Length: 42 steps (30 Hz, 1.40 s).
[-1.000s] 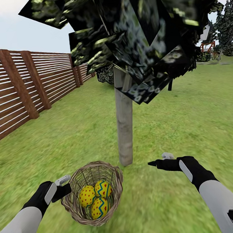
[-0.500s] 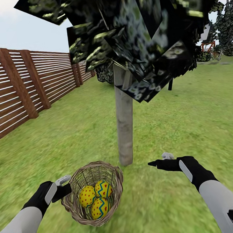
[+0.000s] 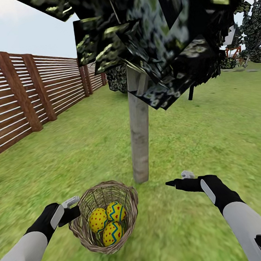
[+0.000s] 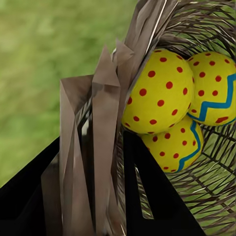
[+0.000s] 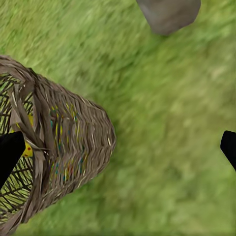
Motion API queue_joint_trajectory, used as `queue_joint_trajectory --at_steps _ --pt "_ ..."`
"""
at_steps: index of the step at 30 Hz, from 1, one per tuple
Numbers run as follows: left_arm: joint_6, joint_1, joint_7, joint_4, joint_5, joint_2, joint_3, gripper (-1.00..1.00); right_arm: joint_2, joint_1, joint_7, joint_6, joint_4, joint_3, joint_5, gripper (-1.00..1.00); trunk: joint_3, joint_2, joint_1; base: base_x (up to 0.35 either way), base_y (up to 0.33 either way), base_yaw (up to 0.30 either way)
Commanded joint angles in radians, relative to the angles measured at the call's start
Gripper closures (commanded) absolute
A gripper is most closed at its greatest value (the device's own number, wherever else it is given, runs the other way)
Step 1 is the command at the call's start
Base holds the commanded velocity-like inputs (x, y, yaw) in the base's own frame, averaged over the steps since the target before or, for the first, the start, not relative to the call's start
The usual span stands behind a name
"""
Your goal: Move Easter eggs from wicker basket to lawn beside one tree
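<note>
At the far left of the head view a brown slatted fence ran back along the edge of the lawn. Low on that side, the left gripper was clamped on the rim of the wicker basket — the left wrist view showed its dark fingers set either side of the woven wall, one inside and one outside. The basket stood tilted, its mouth turned up toward the head camera, and whether its base touched the grass could not be told. All three Easter eggs lay together in its bottom, touching one another, yellow with red dots and blue zigzags.

Just beyond the basket rose the tree, its pale trunk upright under blocky dark foliage.

To the right, the right gripper hovered above bare grass near the trunk's foot — its fingers spread wide apart and holding nothing, their tips at opposite edges of the right wrist view, which looked down on the basket's outer side and the trunk's base.
</note>
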Motion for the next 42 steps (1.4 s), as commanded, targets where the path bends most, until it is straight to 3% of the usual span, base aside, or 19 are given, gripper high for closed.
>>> queue_joint_trajectory --at_steps 1,9,13,22,23,42 --pt "0.005 -0.001 0.002 -0.001 0.016 0.0 0.005 1.0 0.0 -0.001 0.001 0.008 0.0 -0.003 -0.005 -1.0 -0.004 -0.008 0.004 0.0 0.0 0.0" --pt "0.009 -0.001 0.003 -0.001 0.016 -0.002 0.003 1.0 -0.001 0.0 0.001 0.008 -0.001 -0.003 -0.005 -1.0 -0.029 -0.064 0.034 0.0 0.0 0.0" --pt "0.044 -0.001 0.002 -0.002 0.015 -0.001 0.004 1.0 -0.002 0.0 0.001 0.009 -0.001 -0.003 -0.005 -1.0 -0.042 -0.092 0.05 0.0 0.0 0.0" --pt "0.036 -0.001 0.002 -0.003 0.014 0.0 0.005 1.0 -0.002 0.0 0.0 0.008 -0.001 -0.003 -0.006 -1.0 -0.042 -0.092 0.05 0.0 0.0 0.0" --pt "0.036 -0.001 0.002 -0.003 0.014 0.0 0.005 -1.0 -0.002 0.0 0.001 0.009 -0.001 -0.003 -0.006 -1.0 -0.042 -0.092 0.05 0.0 0.0 0.0" --pt "0.034 -0.001 0.003 -0.005 0.015 0.0 0.005 -1.0 -0.002 0.0 -0.001 0.008 0.001 -0.003 -0.006 -1.0 -0.042 -0.092 0.05 0.0 0.0 0.0"
